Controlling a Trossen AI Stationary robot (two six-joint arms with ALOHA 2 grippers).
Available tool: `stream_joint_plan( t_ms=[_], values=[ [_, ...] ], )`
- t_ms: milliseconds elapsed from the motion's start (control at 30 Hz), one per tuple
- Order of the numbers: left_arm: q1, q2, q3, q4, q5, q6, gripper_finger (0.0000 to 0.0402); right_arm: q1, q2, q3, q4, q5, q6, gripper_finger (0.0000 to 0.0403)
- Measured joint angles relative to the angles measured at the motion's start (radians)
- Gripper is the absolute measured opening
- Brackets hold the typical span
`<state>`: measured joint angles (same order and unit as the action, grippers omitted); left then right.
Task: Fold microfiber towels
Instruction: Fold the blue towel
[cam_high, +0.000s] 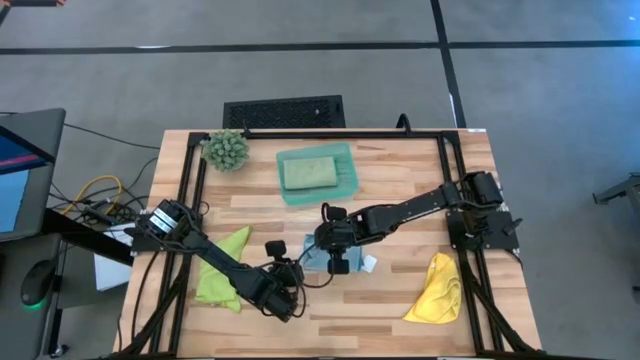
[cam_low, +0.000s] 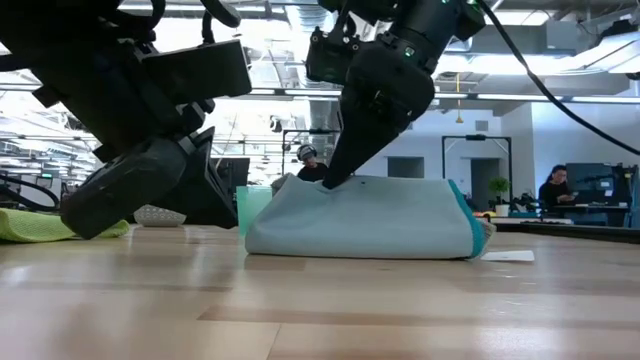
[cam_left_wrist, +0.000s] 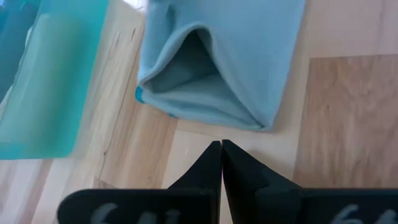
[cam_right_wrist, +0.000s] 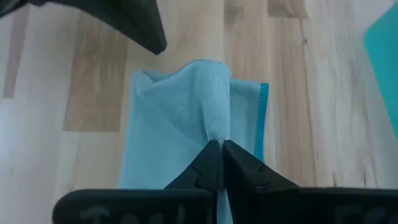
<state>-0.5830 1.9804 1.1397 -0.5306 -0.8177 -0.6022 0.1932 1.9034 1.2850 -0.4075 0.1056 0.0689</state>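
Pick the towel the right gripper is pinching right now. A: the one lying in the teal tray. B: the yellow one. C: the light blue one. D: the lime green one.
C: in the right wrist view the right gripper has a ridge of the light blue towel nipped between its fingertips.

Open-plan lab or office: exposed ceiling ducts (cam_low: 560, 35), seated person (cam_low: 556, 190) at desk, monitor (cam_high: 20, 170) beside table.
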Motion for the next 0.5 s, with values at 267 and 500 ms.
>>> stream_joint_plan(
  t_ms=[267, 500],
  values=[
    [0.000, 0.000, 0.000, 0.000, 0.001, -0.003, 0.0004, -0.016, 0.000, 0.000, 0.001, 0.117, 0.035, 0.0080],
    [0.000, 0.000, 0.000, -0.001, 0.005, -0.004, 0.0004, -0.021, 0.000, 0.000, -0.053, 0.233, 0.065, 0.0120]
  ],
)
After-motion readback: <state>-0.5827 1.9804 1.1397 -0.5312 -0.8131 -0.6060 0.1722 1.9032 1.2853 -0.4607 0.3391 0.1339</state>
